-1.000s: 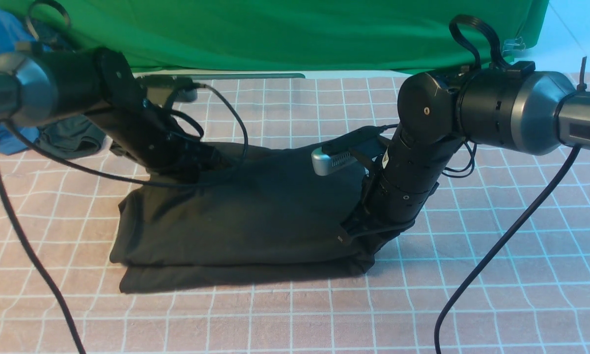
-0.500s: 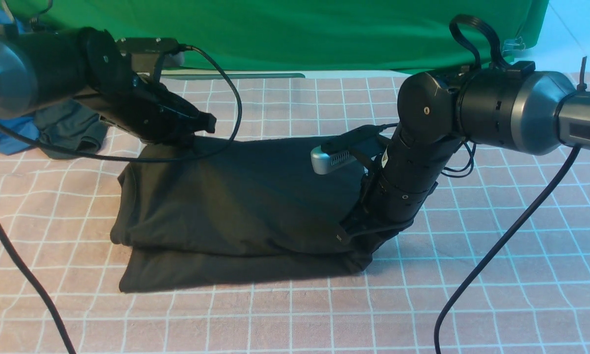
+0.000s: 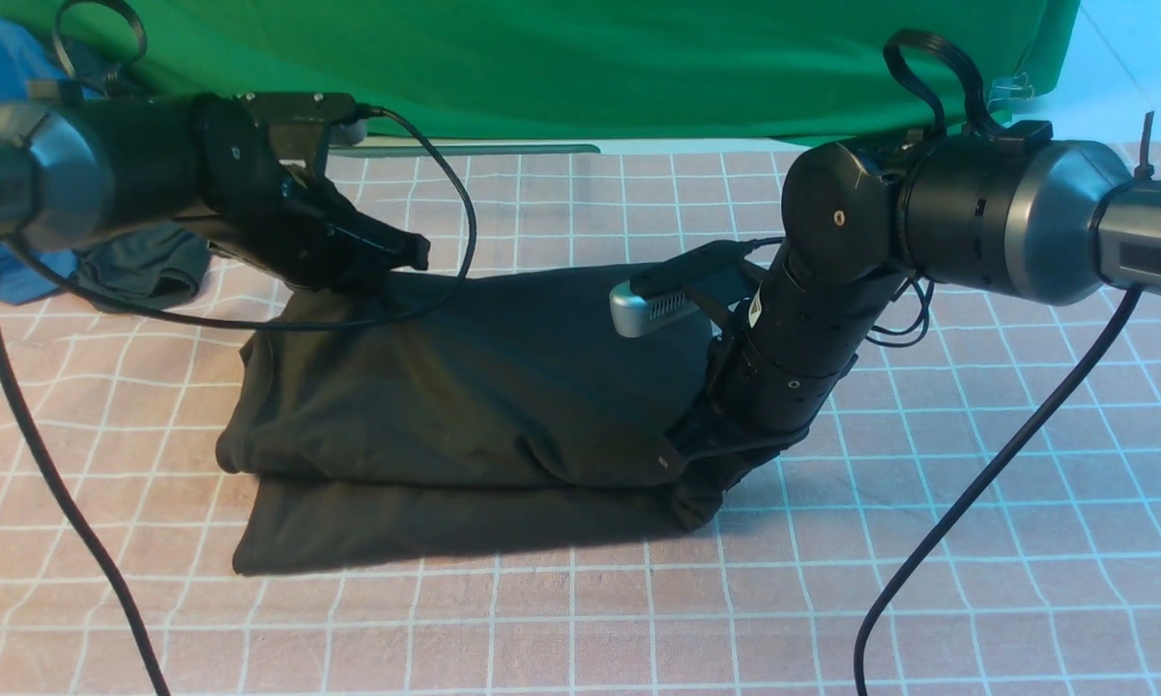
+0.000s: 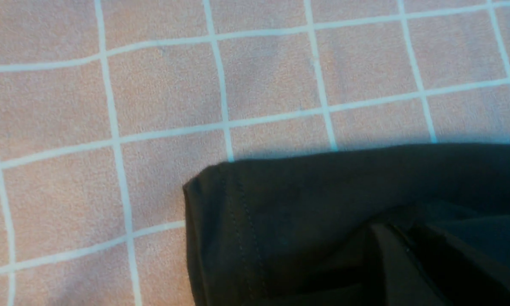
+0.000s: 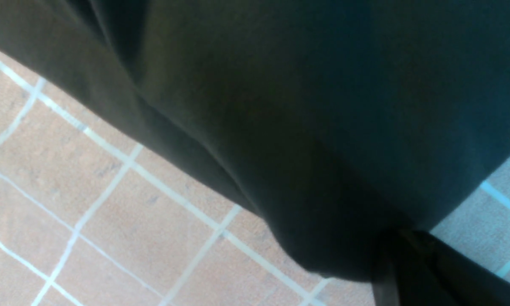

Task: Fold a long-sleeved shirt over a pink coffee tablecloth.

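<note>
The right gripper [image 3: 698,476] is clamped on the near right corner of the folded black soft-cotton long-sleeved shirt [image 3: 464,406]. The left gripper [image 3: 408,253], nearly shut, pinches the shirt's far left edge. The shirt lies folded on the dusty-pink, white-gridded tablecloth [image 3: 928,580].

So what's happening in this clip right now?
A two-armed robot is folding a black long-sleeved shirt on the pink coffee tablecloth. The shirt lies in a folded stack. The right pincer is shut on its near right corner, while the left pincer pinches the far left edge.
</note>
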`<move>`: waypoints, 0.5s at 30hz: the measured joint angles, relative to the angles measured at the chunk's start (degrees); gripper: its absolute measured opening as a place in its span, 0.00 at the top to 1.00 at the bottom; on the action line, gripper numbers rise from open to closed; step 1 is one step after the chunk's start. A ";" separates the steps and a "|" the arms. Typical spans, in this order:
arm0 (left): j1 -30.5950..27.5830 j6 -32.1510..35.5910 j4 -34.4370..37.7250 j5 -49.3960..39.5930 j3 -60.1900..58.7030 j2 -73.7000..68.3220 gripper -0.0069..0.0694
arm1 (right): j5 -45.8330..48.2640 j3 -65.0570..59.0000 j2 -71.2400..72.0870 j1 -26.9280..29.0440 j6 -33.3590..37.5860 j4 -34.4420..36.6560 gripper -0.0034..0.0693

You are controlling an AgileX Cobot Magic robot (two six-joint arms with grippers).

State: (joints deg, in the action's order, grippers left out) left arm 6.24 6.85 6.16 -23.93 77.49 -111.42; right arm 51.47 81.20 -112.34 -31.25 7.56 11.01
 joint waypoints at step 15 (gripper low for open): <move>0.00 -6.02 6.02 -13.59 -0.98 8.66 0.69 | -0.74 1.38 7.14 0.00 0.19 2.94 0.90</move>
State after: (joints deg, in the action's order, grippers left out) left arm 6.24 0.83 12.18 -37.52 76.52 -102.76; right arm 50.72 82.57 -105.21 -31.25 7.75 13.96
